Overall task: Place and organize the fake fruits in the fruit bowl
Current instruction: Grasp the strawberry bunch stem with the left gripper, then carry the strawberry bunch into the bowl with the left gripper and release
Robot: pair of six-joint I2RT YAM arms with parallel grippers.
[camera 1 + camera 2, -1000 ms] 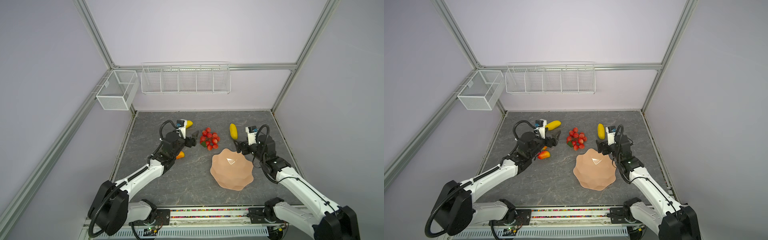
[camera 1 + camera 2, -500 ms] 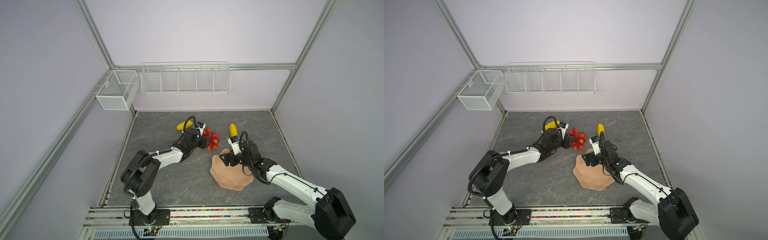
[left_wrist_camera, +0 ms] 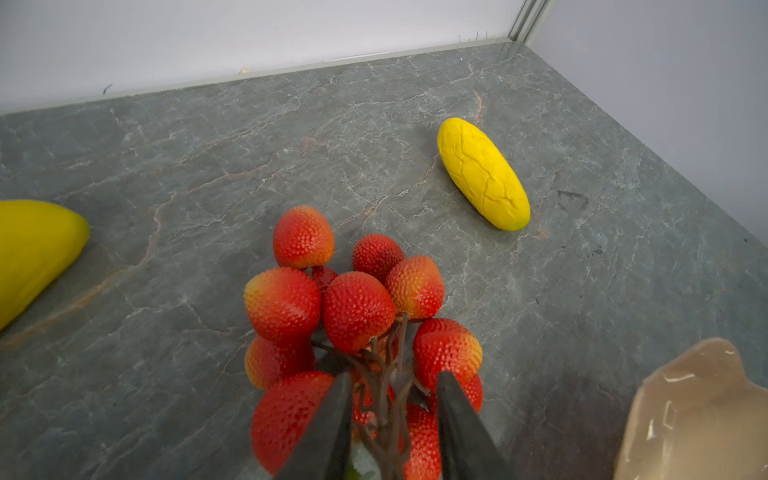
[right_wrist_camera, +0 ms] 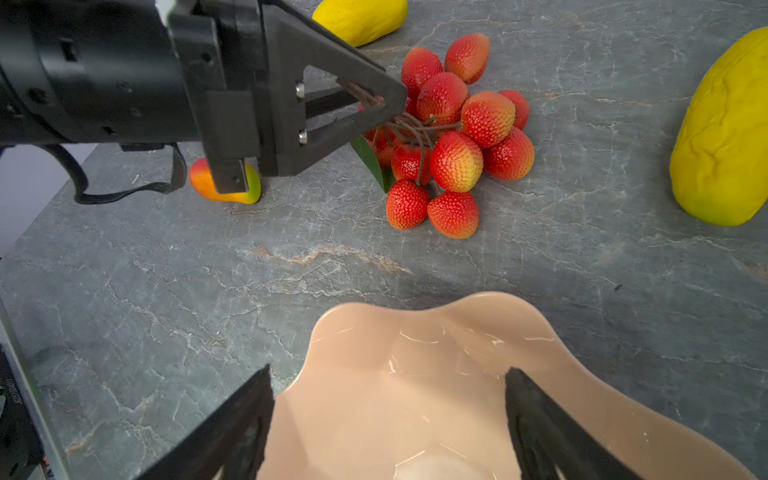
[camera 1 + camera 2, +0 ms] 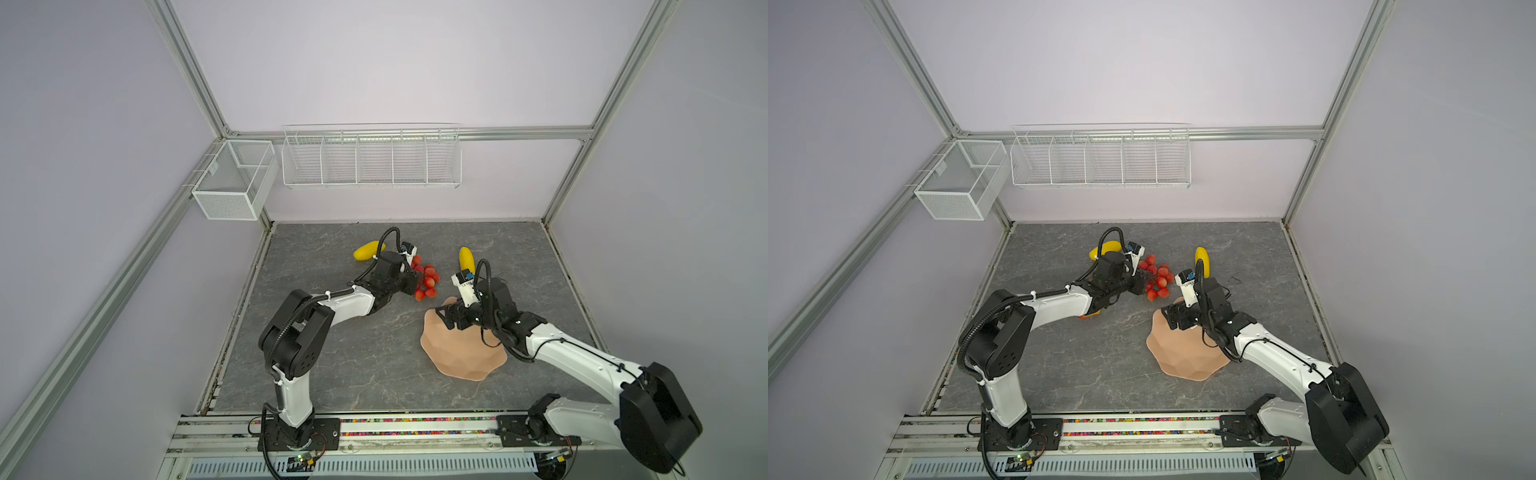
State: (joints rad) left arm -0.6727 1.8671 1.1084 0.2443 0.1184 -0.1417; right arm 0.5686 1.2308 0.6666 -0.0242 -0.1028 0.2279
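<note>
A bunch of red berries lies on the grey table. My left gripper is low over it, its two fingers closed in on the brown stems from both sides. The right wrist view shows the stems caught at that gripper's tip. One yellow fruit lies behind the left gripper, another right of the berries. A red-yellow-green mango is half hidden under the left arm. My right gripper hangs wide open and empty over the far-left rim of the peach-pink fruit bowl, which holds nothing.
Two white wire baskets hang on the walls, a long one at the back and a small one at the back left. Walls close the table on three sides. A rail with both arm bases runs along the front.
My left gripper swung right from beside the mango to the berry bunch and narrowed its jaws around the stems. My right gripper, still open, moved from beside the yellow fruit to over the bowl's rim.
</note>
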